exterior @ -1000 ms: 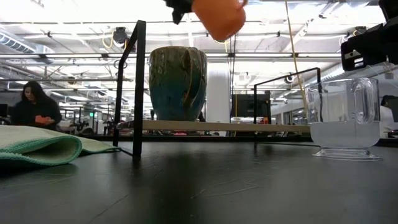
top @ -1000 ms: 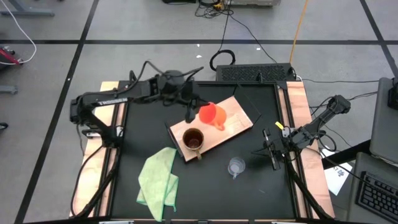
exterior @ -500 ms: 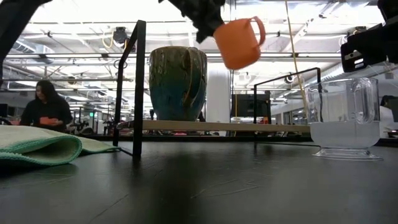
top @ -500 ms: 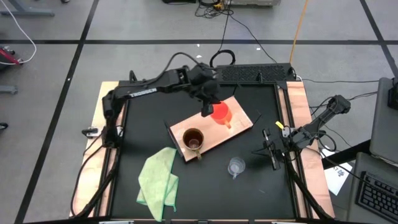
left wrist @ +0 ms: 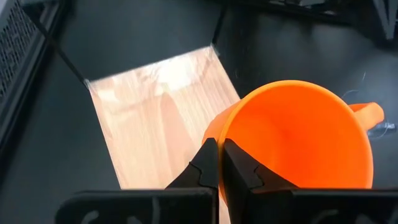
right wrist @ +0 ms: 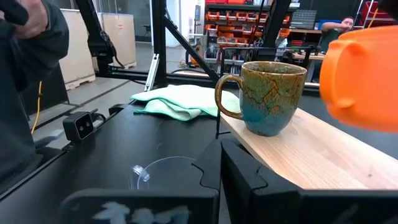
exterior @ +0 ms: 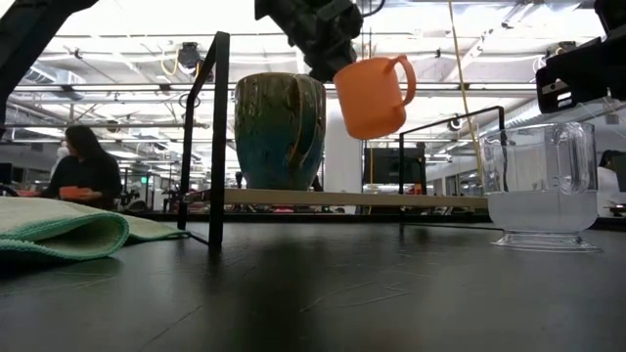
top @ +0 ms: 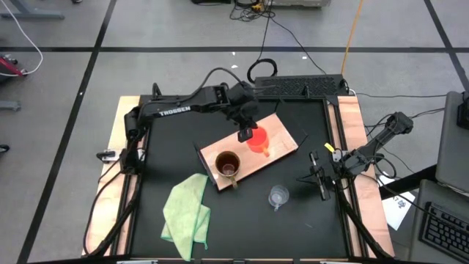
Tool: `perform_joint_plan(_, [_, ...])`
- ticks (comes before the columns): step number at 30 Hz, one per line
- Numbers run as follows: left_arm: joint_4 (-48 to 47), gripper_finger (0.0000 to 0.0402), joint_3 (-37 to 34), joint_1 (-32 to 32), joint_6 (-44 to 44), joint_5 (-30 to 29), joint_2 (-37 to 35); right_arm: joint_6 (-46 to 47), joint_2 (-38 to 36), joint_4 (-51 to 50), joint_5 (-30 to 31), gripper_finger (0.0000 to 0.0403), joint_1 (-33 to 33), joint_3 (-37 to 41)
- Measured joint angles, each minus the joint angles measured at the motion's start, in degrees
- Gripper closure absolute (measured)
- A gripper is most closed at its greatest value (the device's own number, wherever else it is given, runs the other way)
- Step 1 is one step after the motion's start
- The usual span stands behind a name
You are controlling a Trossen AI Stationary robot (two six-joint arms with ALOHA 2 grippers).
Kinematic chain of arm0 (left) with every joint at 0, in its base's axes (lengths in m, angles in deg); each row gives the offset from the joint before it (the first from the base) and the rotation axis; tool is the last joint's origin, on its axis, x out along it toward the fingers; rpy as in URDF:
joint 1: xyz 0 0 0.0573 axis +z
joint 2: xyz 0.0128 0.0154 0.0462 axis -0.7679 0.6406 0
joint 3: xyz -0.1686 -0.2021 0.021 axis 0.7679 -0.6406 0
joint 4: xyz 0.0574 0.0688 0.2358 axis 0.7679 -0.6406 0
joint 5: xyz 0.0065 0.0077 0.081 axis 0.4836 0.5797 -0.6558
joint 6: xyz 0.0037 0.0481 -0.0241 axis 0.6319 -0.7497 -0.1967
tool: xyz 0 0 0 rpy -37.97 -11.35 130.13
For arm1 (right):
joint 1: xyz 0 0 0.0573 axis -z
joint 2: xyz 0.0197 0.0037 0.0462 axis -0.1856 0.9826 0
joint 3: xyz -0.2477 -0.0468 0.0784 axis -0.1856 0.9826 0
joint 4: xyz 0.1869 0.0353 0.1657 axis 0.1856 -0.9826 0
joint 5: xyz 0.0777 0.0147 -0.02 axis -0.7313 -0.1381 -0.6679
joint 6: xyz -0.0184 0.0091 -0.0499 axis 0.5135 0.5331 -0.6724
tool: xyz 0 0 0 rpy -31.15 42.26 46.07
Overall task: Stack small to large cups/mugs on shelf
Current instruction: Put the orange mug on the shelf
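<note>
Left hand (top: 244,135), fingers clamped on the rim of the orange mug (top: 258,139), holds it tilted in the air above the shelf (top: 282,130), a light-wood board raised on dark legs over the black worktop (top: 308,220); the mug's handle (exterior: 404,76) points away from the hand. Beside this hand, on the near end of the same board, stands the brown mug (top: 228,165), upright and apart from the orange one. Right hand (top: 322,181), fingers together and holding nothing, waits low at the worktop's right edge, with the clear glass cup (top: 278,196) just beside it on the worktop. Farther off lies a green cloth (top: 185,214), near the brown mug's end of the board.
</note>
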Motion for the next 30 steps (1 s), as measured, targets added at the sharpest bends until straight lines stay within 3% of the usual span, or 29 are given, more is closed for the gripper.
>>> perform_joint_plan(13, [0.9,0.0399,-5.9,-1.8,0.2,-5.6,0.0,-0.4,0.0,-0.3,0.0,0.0403,0.0,0.1])
perform_joint_plan(30, [-0.6,0.0399,-6.1,-3.1,0.4,-7.1,0.0,-0.4,0.0,-0.3,0.0,0.0403,0.0,0.1])
